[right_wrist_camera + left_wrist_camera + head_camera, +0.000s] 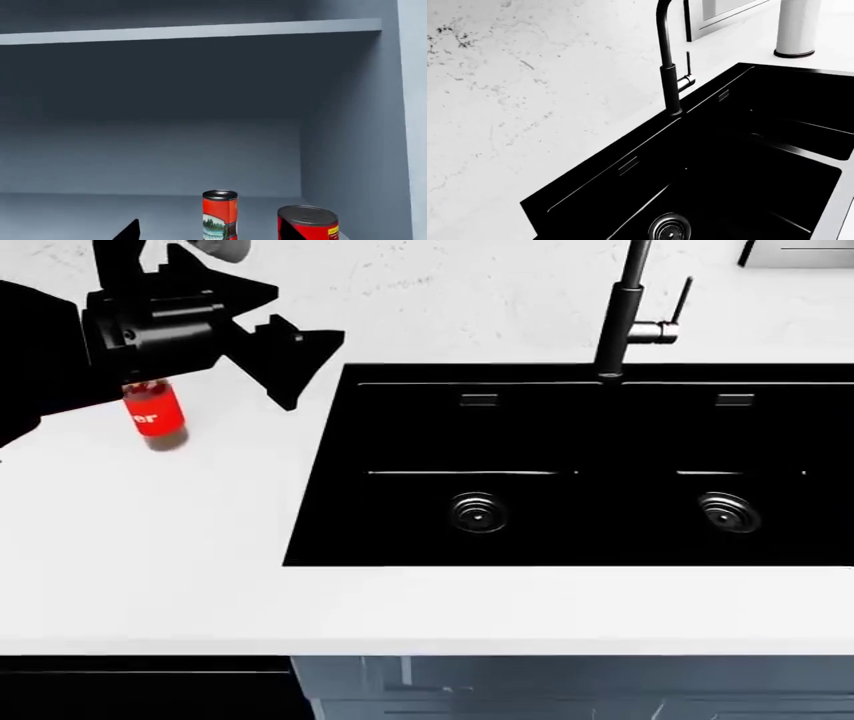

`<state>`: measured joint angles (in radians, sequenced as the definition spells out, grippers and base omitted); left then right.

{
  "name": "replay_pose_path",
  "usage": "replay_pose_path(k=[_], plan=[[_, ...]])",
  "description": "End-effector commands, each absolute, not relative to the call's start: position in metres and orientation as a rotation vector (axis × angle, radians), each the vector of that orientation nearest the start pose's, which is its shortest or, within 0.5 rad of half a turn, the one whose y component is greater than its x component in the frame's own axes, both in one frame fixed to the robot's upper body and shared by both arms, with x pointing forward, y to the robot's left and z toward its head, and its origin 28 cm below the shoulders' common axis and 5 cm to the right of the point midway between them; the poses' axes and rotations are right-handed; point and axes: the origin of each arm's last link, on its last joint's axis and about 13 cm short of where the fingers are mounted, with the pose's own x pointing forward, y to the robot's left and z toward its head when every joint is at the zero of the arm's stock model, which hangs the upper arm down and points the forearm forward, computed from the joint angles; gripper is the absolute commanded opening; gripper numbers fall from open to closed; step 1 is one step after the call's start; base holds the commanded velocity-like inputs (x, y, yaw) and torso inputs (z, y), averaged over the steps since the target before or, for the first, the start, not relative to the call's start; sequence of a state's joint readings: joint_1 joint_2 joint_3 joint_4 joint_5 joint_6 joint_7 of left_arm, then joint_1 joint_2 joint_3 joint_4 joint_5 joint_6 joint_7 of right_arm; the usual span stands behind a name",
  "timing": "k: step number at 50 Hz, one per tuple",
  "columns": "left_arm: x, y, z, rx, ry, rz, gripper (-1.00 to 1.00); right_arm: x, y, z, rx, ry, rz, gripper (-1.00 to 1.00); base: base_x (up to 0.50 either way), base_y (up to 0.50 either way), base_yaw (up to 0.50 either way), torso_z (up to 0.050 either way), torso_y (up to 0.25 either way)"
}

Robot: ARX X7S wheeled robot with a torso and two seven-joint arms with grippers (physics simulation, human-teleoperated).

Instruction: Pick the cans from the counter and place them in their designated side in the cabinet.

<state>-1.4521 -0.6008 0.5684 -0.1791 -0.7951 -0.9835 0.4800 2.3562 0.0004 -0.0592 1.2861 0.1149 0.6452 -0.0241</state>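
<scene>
**A:** What took up most of the scene?

**B:** The broad, flat white worktop [160,540], with a large black double-basin sink [574,465] set into it. Each basin had a round steel drain, and a slim black tap [625,310] rose from the sink's far rim. The left wrist view showed the same tap, the marbled white wall behind it and a white cylinder with a dark base ring [796,27] standing on the worktop beyond the sink.

**A:** And the cabinet?

**B:** The right wrist view looked into a grey-blue cabinet [347,125] with one shelf board across the top. Two cans stood upright on its floor toward the right side wall, near each other but apart.

**A:** How did they look?

**B:** The taller red-labelled metal can [219,215] was slim, with a dark grey rimmed top and a small landscape picture low on its label. The squatter red can [308,224] was wider, with a grey ringed top and a yellow patch on its label; it stood closer to the wall.

**A:** Anything on the worktop?

**B:** A small red-labelled container with white lettering [154,412] stood left of the sink, its top hidden behind the black left gripper [287,350].

**A:** The fingers?

**B:** The left ones were spread and held nothing. Of the right gripper only the two black tips [127,231] showed, spread apart.
</scene>
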Motion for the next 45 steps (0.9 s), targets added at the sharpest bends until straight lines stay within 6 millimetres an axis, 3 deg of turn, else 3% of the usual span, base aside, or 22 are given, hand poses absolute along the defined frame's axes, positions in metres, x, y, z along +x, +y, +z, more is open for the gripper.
replay_pose_path(k=[1,19,33,42,44,45], plan=[[0.34,0.285,0.34,0.237,0.094,-0.718,1.0,0.314,-0.091,0.569,0.021,-0.424,0.079,1.0,-0.23,0.0,0.0,0.0,0.0],[0.337,0.284,0.34,0.238,0.06,-0.676,1.0,0.314,-0.091,0.569,0.021,-0.424,0.079,1.0,-0.2,0.0,0.0,0.0,0.0],[0.327,0.287,0.346,0.111,-0.093,-0.581,1.0,0.314,-0.091,0.569,0.021,-0.424,0.079,1.0,-0.09,0.0,0.0,0.0,0.0],[0.318,0.286,0.338,0.04,-0.157,-0.549,1.0,0.314,-0.091,0.569,0.021,-0.424,0.079,1.0,0.0,0.0,0.0,0.0,0.0],[0.318,0.287,0.338,0.025,-0.163,-0.541,1.0,0.315,-0.094,0.572,-0.105,-0.469,0.238,1.0,0.0,0.0,0.0,0.0,0.0],[0.318,0.287,0.337,0.019,-0.165,-0.538,1.0,0.316,-0.095,0.574,-0.121,-0.499,0.232,1.0,0.0,0.0,0.0,0.0,0.0]])
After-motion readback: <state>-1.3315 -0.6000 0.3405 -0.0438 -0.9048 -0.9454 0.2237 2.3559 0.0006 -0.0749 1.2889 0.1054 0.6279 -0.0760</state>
